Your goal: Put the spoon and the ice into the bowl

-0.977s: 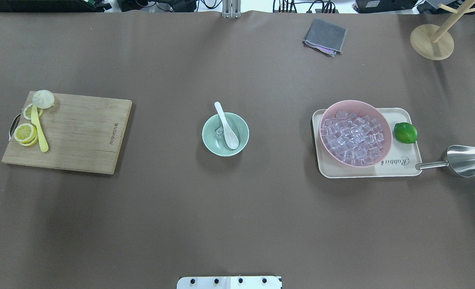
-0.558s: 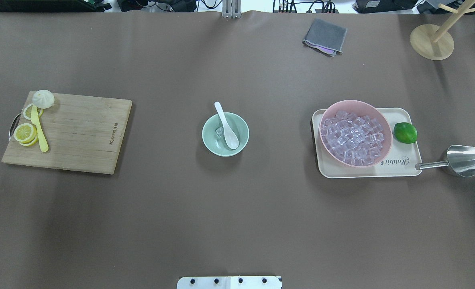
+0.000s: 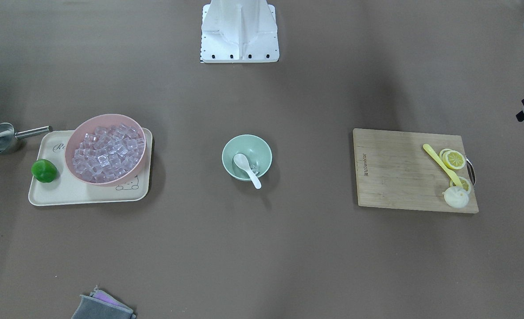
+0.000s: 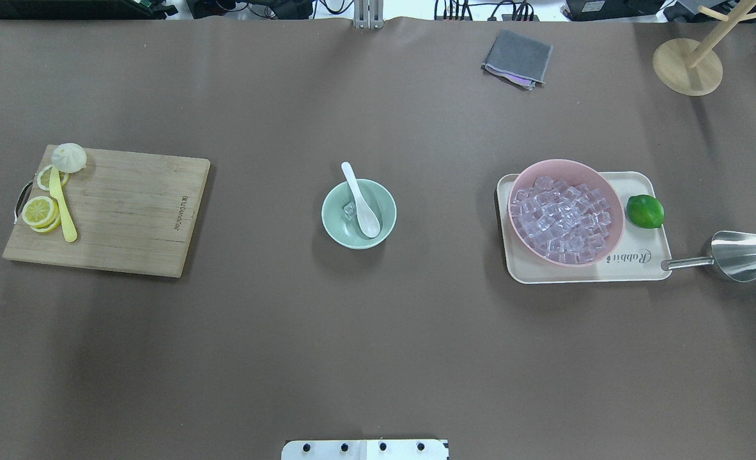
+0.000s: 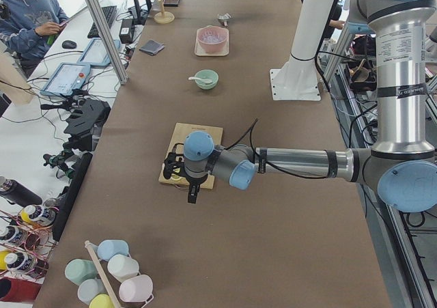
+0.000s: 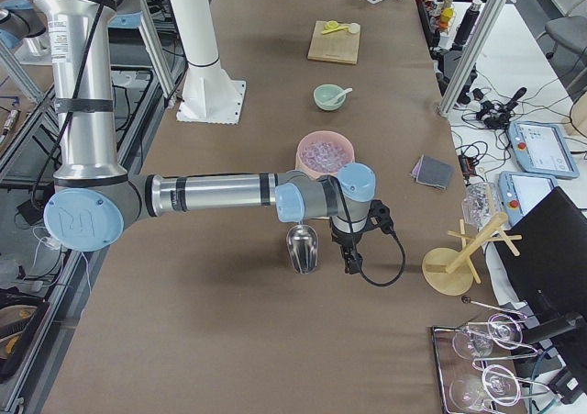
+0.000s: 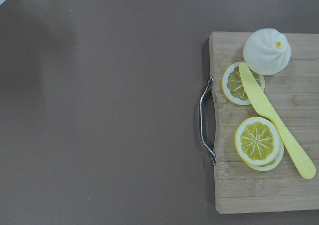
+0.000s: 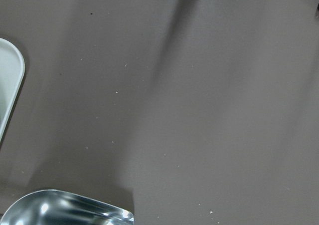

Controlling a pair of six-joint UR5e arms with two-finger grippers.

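The left gripper [image 5: 192,195] and right gripper [image 6: 351,262] hang far from the bowl [image 4: 338,234], on opposite sides; whether spread or pressed together, I cannot tell. Inside the bowl lie the spoon [image 4: 368,220] and one ice cube [image 4: 349,209], so the task looks finished.

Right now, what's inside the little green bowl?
The white spoon lies in the green bowl, handle poking over the rim, with at least one ice cube beside it. Anything under the spoon's scoop is hidden.
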